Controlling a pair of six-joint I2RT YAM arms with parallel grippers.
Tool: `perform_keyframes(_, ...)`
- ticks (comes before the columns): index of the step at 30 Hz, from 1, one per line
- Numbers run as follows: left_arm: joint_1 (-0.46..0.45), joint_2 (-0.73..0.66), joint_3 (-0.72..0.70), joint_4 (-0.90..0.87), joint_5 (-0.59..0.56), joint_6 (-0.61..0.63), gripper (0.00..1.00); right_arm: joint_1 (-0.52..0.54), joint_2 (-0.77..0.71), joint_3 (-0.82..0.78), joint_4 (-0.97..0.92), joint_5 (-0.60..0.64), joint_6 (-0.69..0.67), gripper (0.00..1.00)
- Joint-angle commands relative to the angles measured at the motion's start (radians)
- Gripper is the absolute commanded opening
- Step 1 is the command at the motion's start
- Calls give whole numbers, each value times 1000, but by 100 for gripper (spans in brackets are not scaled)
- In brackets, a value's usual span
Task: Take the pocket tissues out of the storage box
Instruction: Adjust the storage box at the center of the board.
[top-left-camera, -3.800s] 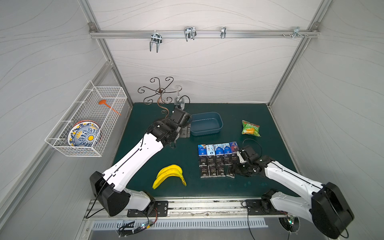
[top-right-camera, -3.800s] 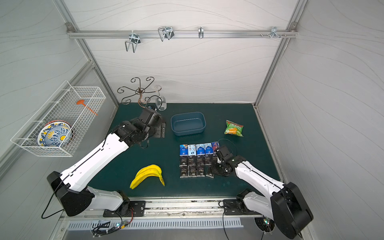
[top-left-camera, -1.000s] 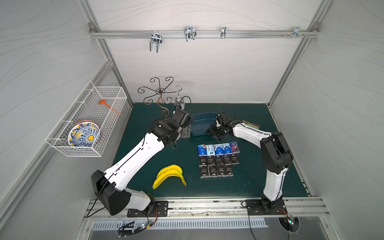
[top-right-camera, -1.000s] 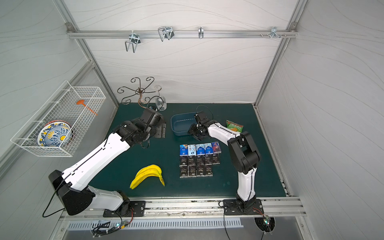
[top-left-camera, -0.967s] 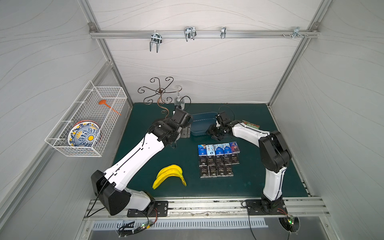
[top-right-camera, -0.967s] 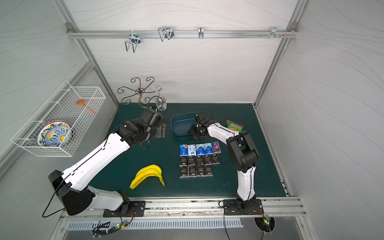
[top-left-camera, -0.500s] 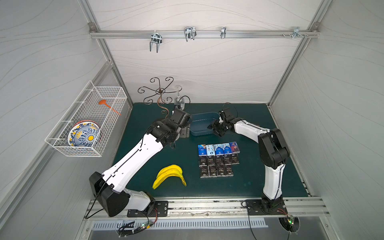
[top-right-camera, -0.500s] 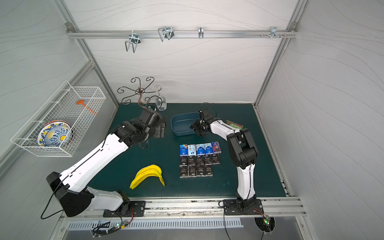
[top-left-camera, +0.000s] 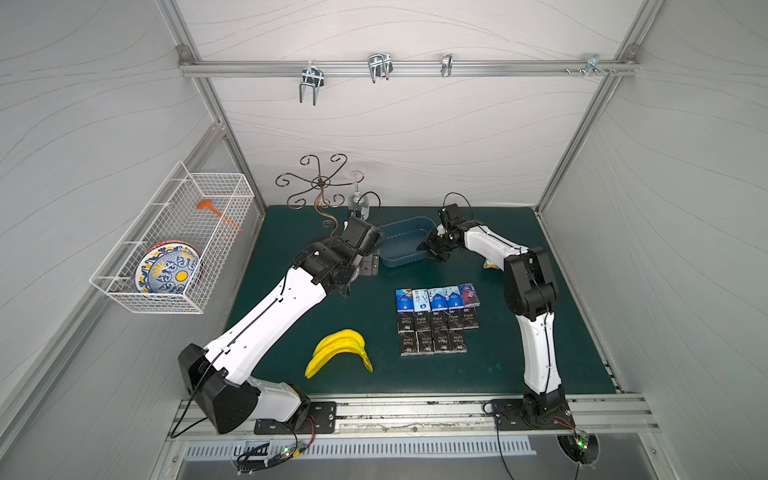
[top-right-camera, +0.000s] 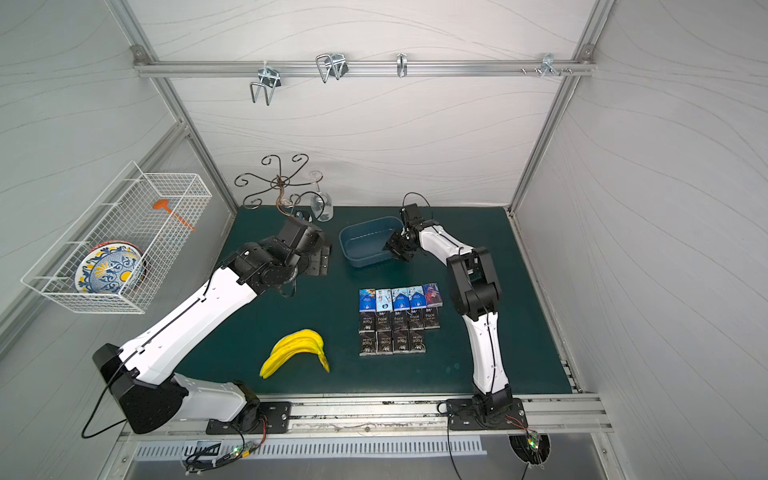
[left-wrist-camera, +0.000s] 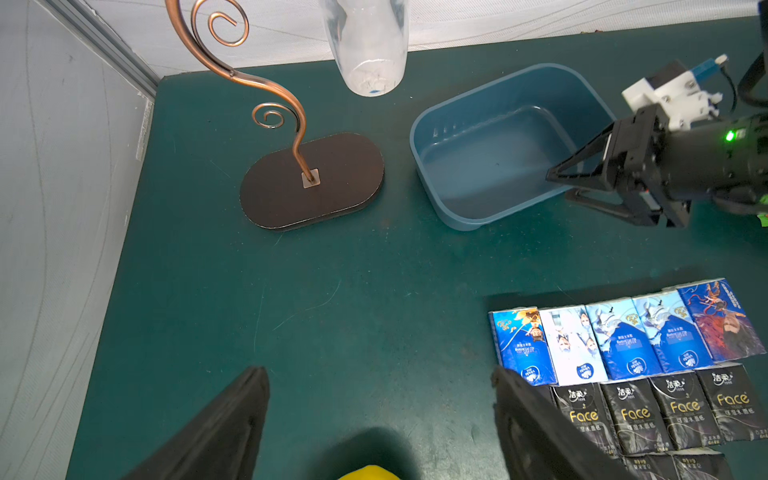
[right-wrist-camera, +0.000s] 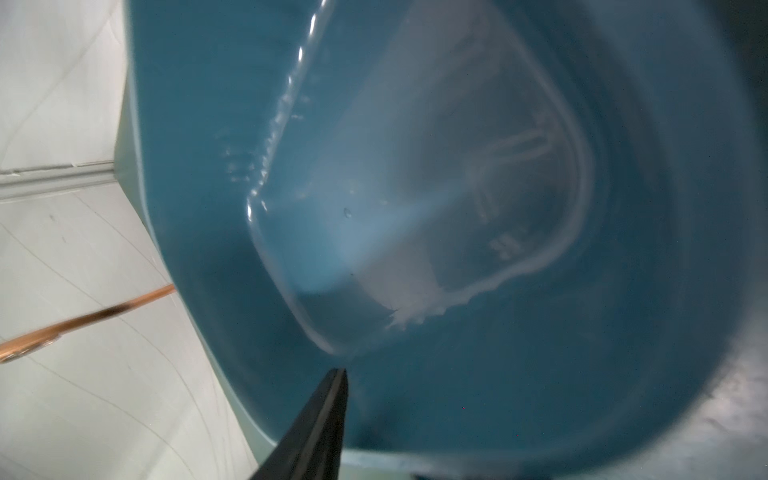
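The pocket tissues lie in three neat rows on the green mat, blue ones at the back and black "Face" ones in front. Behind them is the blue-grey storage box, with nothing inside. My right gripper straddles its right wall, one finger inside and one outside, shut on the wall. My left gripper hangs open over bare mat, left of the box, holding nothing.
A yellow banana bunch lies left of the tissue rows. A copper scroll stand with a dark base and a hanging glass stands behind the left gripper. A snack bag peeks from behind the right arm. A wire basket hangs on the left wall.
The right arm came from beside the tissue rows up to the box. Over the last second its gripper moved back together with the box's right end, turning the box, and its jaws closed in on the wall.
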Motion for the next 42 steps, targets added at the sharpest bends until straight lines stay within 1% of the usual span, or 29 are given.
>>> perform_keyframes(1,-3,-2,26,14,-18,11,89,-11,19,68,-135,-11,-110,35)
perform_keyframes(3,-3,1,26,14,-18,12,89,-18,24,83,-155,-11,-143,30)
perform_keyframes(7,-3,6,28,14,-17,9,89,-46,27,106,-200,-11,-211,24)
perform_keyframes(13,-3,14,28,15,-17,9,89,-101,32,137,-258,-17,-312,17)
perform_keyframes(16,-3,17,28,15,-17,8,89,-128,21,134,-263,-20,-324,17)
perform_keyframes(17,-2,18,28,14,-16,7,88,-133,15,134,-265,-22,-324,18)
perform_keyframes(21,-3,16,26,14,-18,4,88,-125,-45,85,-221,-33,-305,36)
perform_keyframes(24,-3,14,27,14,-18,3,88,-94,-84,47,-190,-26,-286,44)
perform_keyframes(28,-3,11,25,15,-15,2,88,-44,-102,16,-145,-22,-239,49)
perform_keyframes(31,-3,6,21,15,-13,5,88,-16,-83,20,-119,-11,-197,50)
perform_keyframes(39,1,-12,3,21,-17,23,89,16,2,62,-88,-3,-108,51)
perform_keyframes(42,2,-15,5,20,-18,31,89,21,53,109,-129,2,-113,51)
